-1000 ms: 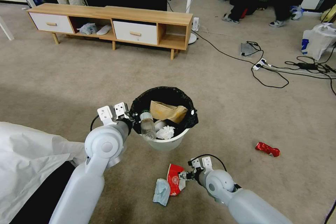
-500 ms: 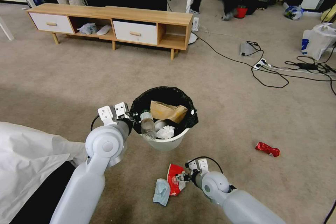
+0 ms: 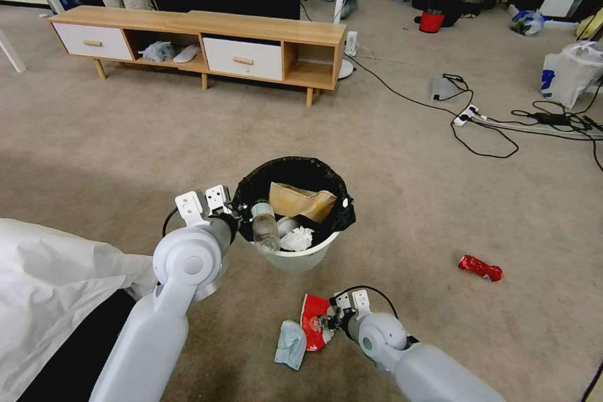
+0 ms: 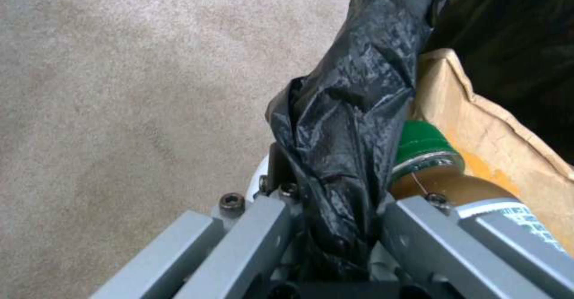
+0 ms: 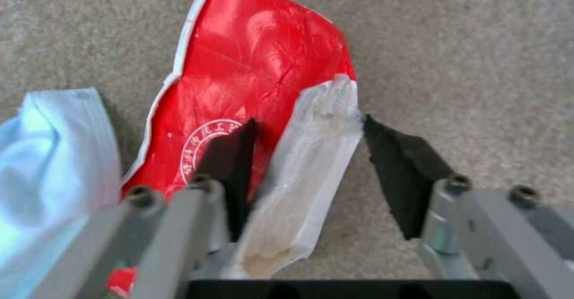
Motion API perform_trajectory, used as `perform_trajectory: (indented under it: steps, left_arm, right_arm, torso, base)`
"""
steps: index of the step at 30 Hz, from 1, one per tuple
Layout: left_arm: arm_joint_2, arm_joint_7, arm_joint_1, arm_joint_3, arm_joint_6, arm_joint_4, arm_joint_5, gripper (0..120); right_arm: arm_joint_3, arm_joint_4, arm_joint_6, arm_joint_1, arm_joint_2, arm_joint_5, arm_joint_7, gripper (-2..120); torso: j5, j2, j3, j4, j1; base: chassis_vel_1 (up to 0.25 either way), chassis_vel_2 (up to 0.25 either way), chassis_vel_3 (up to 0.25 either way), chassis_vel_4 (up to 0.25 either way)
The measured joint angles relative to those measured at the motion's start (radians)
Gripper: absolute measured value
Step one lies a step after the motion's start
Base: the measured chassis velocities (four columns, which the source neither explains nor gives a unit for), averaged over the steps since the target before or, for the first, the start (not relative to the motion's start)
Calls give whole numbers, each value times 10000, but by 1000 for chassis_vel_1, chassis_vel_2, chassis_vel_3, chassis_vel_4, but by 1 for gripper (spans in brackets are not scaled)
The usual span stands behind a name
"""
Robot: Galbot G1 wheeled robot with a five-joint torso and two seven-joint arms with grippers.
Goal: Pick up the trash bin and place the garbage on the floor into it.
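Note:
The trash bin (image 3: 300, 256) is white with a black bag over its rim and hangs just above the carpet in the head view. My left gripper (image 3: 241, 211) is shut on its near-left rim, pinching the black liner (image 4: 341, 187). Inside lie a brown paper bag (image 3: 300, 200), a green-capped bottle (image 3: 265, 226) and a white tissue (image 3: 296, 239). On the floor before it lie a red-white packet (image 3: 314, 325) and a light blue mask (image 3: 290, 344). My right gripper (image 5: 308, 153) is open, its fingers astride the packet's (image 5: 251, 75) raised white edge. A red wrapper (image 3: 480, 267) lies farther right.
A low wooden TV cabinet (image 3: 201, 44) stands at the back. Black cables and a power strip (image 3: 468, 116) trail across the carpet at right, near a white shopping bag (image 3: 568, 75). A white sheet (image 3: 50, 289) covers something at my near left.
My right gripper has sunk and drawn a little nearer, closing in over the red-white packet. The left arm and the bin have stayed put.

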Motion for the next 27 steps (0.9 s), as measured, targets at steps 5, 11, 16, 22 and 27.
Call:
perform_trajectory:
  steps: [5,11,16,22,27]
  left_arm:
    - [9,6,21,-17,-1,-11,6,2]
    - [-23,20,57,-20,-4,-25,62,2]
    - [4,20,72,-27,-4,-38,78,2]
    - [18,20,82,-47,-7,-51,78,2]
    - [22,21,93,-49,-7,-57,74,2]
  right_arm:
    - [41,23,78,-94,-114,-4,-35,28]
    - [93,24,107,-133,-199,-50,-12,1]
    - [121,25,135,-96,-158,-85,-7,0]
    - [219,57,220,-98,-204,-151,-46,0]
    - [418,174,242,-99,-349,-160,-58,0]
  torso:
    - [1,1,-1,1,0]
    - [0,0,0,-5,0]
    - [-2,0,0,-1,0]
    - [0,0,0,0,0]
    - [-1,0,0,-1,0]
  base:
    - [0,0,0,0]
    - [0,0,0,0]
    - [0,0,0,0]
    - [0,0,0,0]
    - [0,0,0,0]
